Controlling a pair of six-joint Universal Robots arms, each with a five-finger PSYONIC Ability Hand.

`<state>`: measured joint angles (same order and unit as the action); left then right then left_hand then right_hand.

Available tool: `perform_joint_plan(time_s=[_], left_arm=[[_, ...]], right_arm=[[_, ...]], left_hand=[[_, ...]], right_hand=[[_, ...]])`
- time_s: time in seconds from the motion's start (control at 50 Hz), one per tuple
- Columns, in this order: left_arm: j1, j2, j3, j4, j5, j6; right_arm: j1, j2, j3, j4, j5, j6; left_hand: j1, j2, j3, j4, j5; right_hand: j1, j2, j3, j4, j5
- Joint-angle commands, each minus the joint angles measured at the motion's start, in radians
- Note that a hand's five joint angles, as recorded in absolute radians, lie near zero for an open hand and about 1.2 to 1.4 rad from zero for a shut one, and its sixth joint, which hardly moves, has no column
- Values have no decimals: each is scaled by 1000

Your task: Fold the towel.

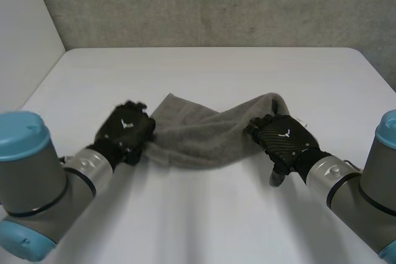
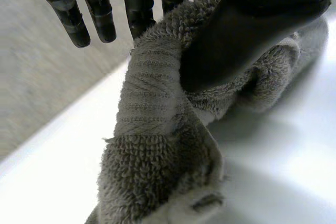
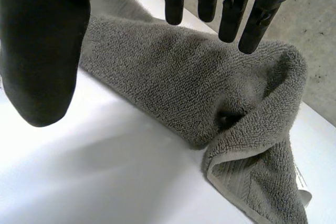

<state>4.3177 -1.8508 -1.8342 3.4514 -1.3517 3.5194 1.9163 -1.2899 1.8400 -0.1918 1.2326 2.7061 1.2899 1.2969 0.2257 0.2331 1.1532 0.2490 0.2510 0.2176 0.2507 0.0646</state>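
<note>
Left hand [image 1: 127, 129] pinches the rumpled grey terry towel [image 1: 198, 131]; right hand [image 1: 284, 137] hangs straight-fingered, thumb apart.

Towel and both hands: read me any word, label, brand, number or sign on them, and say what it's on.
No word or number can be read.
Left hand: small white mark on its back, too small to read.
Right hand: a similar white mark, too small to read.
Towel: a small white tag at its edge, no print legible.
</note>
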Motion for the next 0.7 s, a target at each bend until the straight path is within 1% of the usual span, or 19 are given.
perform_joint_plan(time_s=[0.02, 0.04, 0.1, 0.12, 0.14, 0.18, 0.2, 0.24, 0.28, 0.34, 0.44, 0.46, 0.48, 0.52, 0.54, 0.58, 0.6, 0.62, 0.7], left_arm=[[0, 113, 16, -18, 2, -144], [0, 113, 16, -18, 2, -145], [-4, 163, 18, -53, 8, -212], [-4, 188, 18, -73, 17, -241], [-4, 188, 18, -74, 17, -241], [0, 241, 16, -109, 55, -284], [0, 242, 16, -109, 56, -284], [5, 300, 16, -127, 94, -319], [11, 326, 16, -135, 105, -335], [30, 363, 9, -143, 114, -356], [42, 374, -8, -146, 118, -399], [45, 372, -17, -146, 120, -413], [45, 372, -17, -146, 120, -413], [51, 366, -27, -144, 123, -427], [57, 361, -33, -146, 129, -436], [60, 358, -39, -146, 137, -442], [65, 355, -42, -144, 144, -442], [76, 355, -42, -146, 149, -444], [105, 355, -42, -146, 158, -444]], right_arm=[[-6, 29, -1, -5, 5, 14], [-6, 29, -1, -5, 5, 14], [-11, 47, -5, -11, 2, 52], [-11, 58, -15, -12, -4, 81], [-14, 78, -30, -12, -4, 107], [-14, 102, -48, -15, -4, 122], [-14, 103, -48, -15, -4, 123], [-17, 154, -103, -18, -4, 135], [-23, 182, -132, -20, -5, 135], [-26, 234, -191, -20, -7, 136], [-19, 294, -251, -21, -8, 146], [-16, 311, -268, -24, -7, 146], [-16, 311, -268, -25, -7, 146], [-13, 345, -294, -53, -5, 155], [-13, 345, -294, -54, -5, 155], [-11, 365, -317, -93, -7, 190], [-11, 365, -317, -94, -7, 190], [-11, 368, -324, -110, -10, 213], [-13, 365, -334, -121, -27, 250]], left_hand=[[106, 99, -51, -59, 69], [106, 99, -51, -59, 69], [106, 99, -51, -59, 69], [106, 99, -51, -59, 69], [106, 99, -51, -59, 69], [106, 99, -51, -59, 69], [106, 99, -51, -59, 69], [106, 99, -51, -59, 69], [106, 99, -51, -59, 69], [106, 99, -51, -59, 69], [106, 99, -51, -59, 69], [106, 99, -51, -59, 69], [106, 99, -51, -59, 69], [106, 99, -51, -59, 69], [106, 99, -51, -59, 69], [106, 99, -51, -59, 69], [106, 99, -51, -59, 69], [106, 99, -51, -59, 69], [106, 99, -51, -59, 69]], right_hand=[[-75, -76, -43, -76, -65], [-75, -76, -43, -76, -65], [-75, -76, -43, -76, -65], [-75, -76, -43, -76, -65], [-75, -76, -43, -76, -65], [-75, -76, -43, -76, -65], [-75, -76, -43, -76, -65], [-75, -76, -43, -76, -65], [-75, -76, -43, -76, -65], [-75, -76, -43, -76, -65], [-75, -76, -43, -76, -65], [57, 55, -43, -76, 67], [59, 57, -43, -76, 69], [538, 536, -43, -76, 548], [541, 539, -43, -76, 550], [1072, 1070, -43, -76, 1082], [1075, 1073, -43, -76, 1085], [1146, 1145, -43, -76, 1156], [1147, 1145, -43, -76, 1157]])
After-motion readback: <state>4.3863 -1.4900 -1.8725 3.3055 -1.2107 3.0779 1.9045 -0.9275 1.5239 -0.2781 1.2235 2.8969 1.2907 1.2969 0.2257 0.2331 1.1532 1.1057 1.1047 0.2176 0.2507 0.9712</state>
